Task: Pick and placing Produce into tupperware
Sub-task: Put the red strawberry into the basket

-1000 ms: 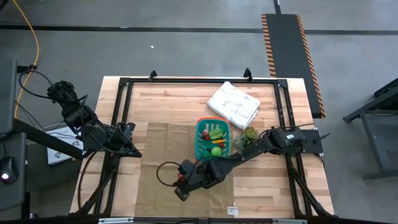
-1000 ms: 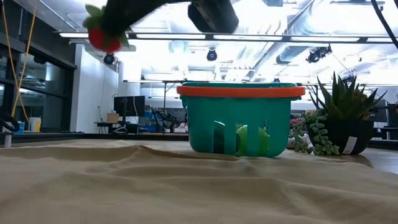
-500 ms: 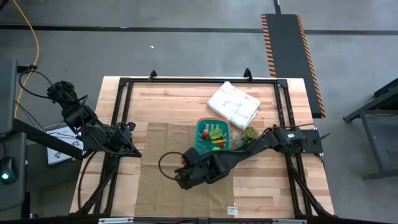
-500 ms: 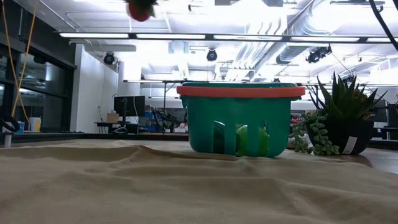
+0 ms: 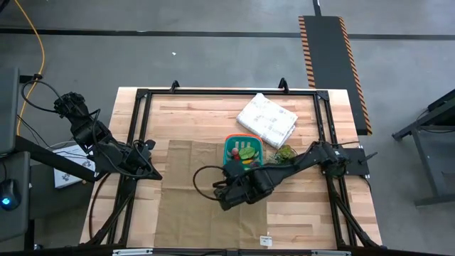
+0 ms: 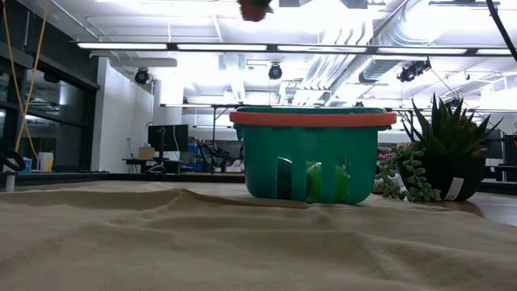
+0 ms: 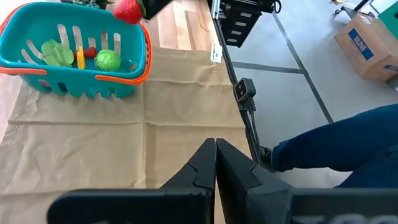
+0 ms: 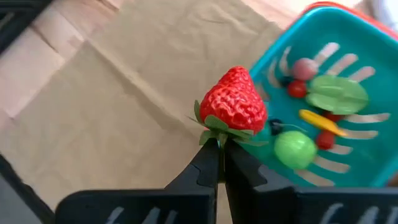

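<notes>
Most of the produce looks packed already: in the teal basket [image 8: 348,81] we can count a leafy green piece [image 8: 336,93], a round green one [image 8: 294,149], a yellow-orange piece [image 8: 320,121] and a few red berries [image 8: 297,89]. Our right gripper [image 8: 217,152] has its jaws pinching a toy strawberry [image 8: 233,102] by its green leaves, up in the air just beside the basket's near edge. We'd guess dropping that in is about all that's left, with no loose pieces showing on the tan cloth [image 5: 192,163], while our left gripper [image 7: 216,163] sits pressed together and empty off at the table's left side.

Overhead looks straight down; low looks level (both share basket [image 5: 243,157]).
</notes>
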